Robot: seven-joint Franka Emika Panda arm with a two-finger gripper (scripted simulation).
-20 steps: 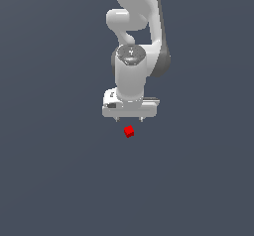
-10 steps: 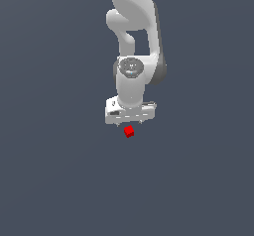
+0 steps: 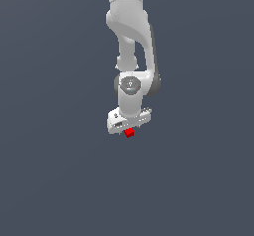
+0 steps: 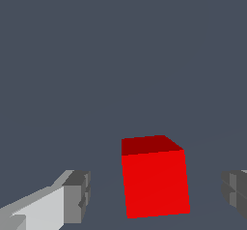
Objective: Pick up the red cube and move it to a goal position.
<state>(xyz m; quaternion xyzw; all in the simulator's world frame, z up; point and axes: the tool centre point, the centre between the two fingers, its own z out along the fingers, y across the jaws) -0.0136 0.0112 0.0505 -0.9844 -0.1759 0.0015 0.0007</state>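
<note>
Fingers [image 4: 72, 197] of the gripper [image 4: 157, 195] stand wide apart in the wrist view, one at the lower left of the frame, one at the lower right edge, with the red cube [image 4: 154, 180] between them and touching neither. By its look the cube is rigid, light and flat-faced (probably smooth, so it may slip); the two side faces toward the pads seem the best place to take hold. In the exterior view the cube [image 3: 129, 133] sits just below centre, under the gripper [image 3: 128, 127]. A second ago the gripper hung clearly above the cube; now it has come down around it.
</note>
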